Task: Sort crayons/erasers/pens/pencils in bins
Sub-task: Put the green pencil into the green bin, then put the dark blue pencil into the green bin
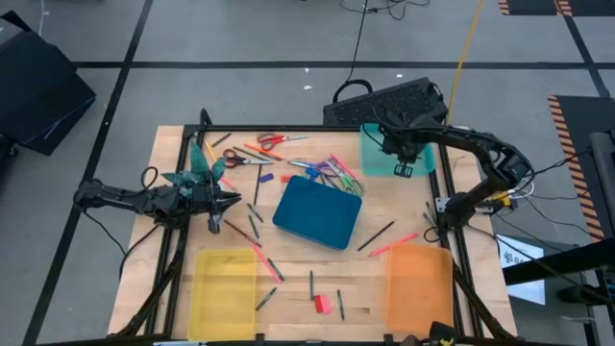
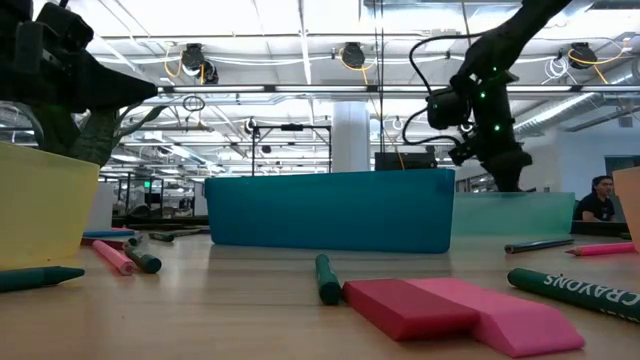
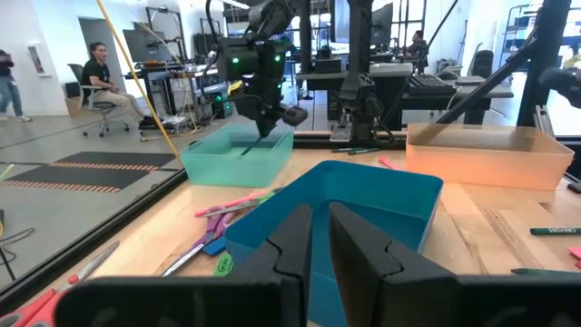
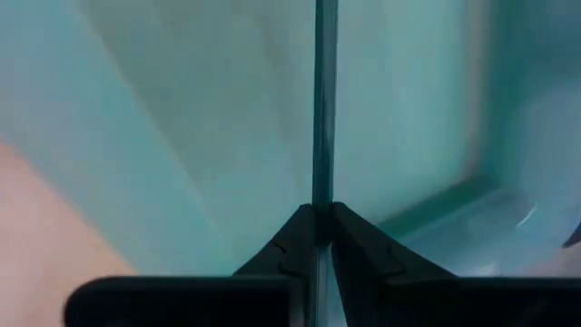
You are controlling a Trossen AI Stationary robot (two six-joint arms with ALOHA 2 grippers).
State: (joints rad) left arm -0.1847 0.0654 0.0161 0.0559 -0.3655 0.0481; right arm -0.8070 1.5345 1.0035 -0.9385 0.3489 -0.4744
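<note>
Four bins; right gripper [image 4: 316, 222] holds pencil [image 4: 320, 109] over teal bin [image 1: 377, 154].

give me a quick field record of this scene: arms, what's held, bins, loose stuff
right gripper: over the teal bin, shut on a thin dark stick
left gripper: at the table's left side, fingers close together, holding nothing visible
blue bin: mid-table
yellow bin: near left
orange bin: near right
erasers: red and pink, between the yellow and orange bins
scissors: far side
</note>
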